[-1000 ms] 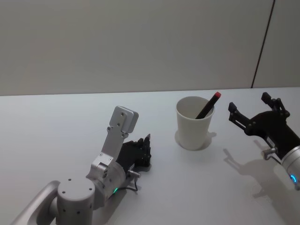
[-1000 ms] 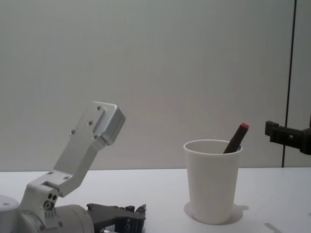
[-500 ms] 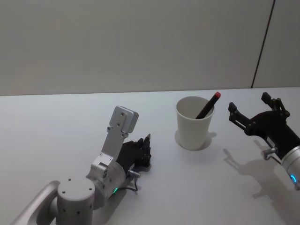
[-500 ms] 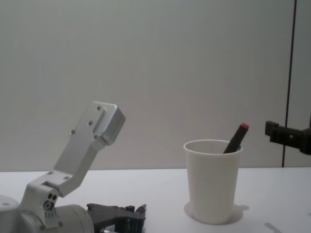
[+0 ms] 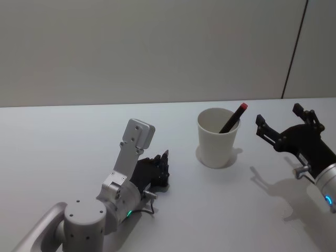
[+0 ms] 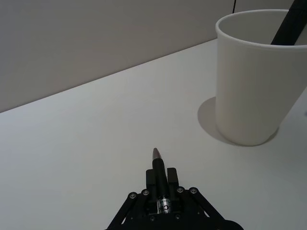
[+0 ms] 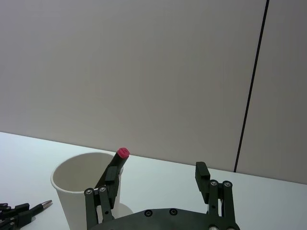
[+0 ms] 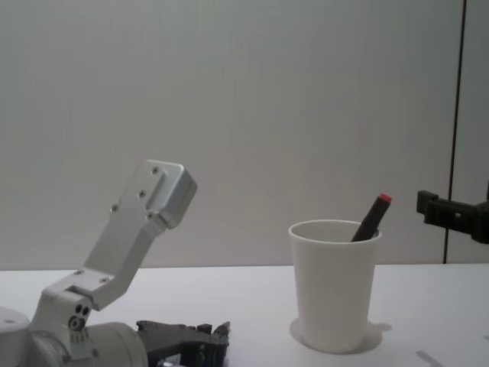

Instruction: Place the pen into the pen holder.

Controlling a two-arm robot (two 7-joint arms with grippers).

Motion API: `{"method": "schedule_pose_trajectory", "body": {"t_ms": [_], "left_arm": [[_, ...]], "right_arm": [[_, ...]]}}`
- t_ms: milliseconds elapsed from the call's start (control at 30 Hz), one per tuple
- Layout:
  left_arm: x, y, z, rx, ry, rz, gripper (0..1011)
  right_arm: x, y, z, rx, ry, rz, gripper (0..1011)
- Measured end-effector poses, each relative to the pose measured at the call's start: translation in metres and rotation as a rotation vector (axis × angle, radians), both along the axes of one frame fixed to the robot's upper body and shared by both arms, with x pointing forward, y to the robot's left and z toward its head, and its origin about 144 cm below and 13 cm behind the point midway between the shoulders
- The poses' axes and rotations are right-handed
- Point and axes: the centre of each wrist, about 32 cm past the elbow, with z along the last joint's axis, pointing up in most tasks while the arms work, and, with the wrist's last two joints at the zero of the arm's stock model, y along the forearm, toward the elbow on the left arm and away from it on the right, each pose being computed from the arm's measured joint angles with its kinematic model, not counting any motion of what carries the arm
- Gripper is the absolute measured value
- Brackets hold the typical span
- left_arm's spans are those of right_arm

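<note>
Head view: the left gripper (image 5: 162,167) lies low on the white table (image 5: 63,136), its fingers clamped together on a silver-tipped pen (image 6: 157,162) whose point juts forward just past the fingertips. The pen holder (image 5: 217,142), a plain white paper cup, stands upright near the gripper, ahead of it and to its right, with bare tabletop between the pen's tip and the cup's base. A red-capped pen (image 5: 234,117), black in the barrel, already leans inside the cup, its capped end rising over the rim on the side toward the right gripper (image 5: 279,115). That gripper hovers above the table to the right of the cup, fingers spread wide apart and holding nothing, clear of both the cup and the red cap. In the chest view the red cap pokes above the cup's rim, roughly level with the right gripper, while the left gripper lies at table level to the cup's left, below the arm's raised silver link (image 8: 145,222). In the left wrist view the held pen lies straight along the closed fingers and points past the cup rather than at it.
</note>
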Motion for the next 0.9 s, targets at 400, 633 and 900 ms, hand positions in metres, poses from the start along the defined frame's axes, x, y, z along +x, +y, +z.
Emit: {"method": "schedule_pose_trajectory", "body": {"t_ms": [400,633,900], "left_arm": [[0.009,0.009,-0.002,0.006,-0.02,-0.007,139],[0.007,0.015,-0.004,0.014,-0.039,0.012,139],[-0.002,0.022,-0.003,0.016,-0.085,0.054,138]], "right_arm": [[0.0,0.0,0.0,0.0,0.0,0.0,1001],[0.0,0.0,0.0,0.0,0.0,0.0,1001],[0.0,0.0,0.0,0.0,0.0,0.0,1001]]}}
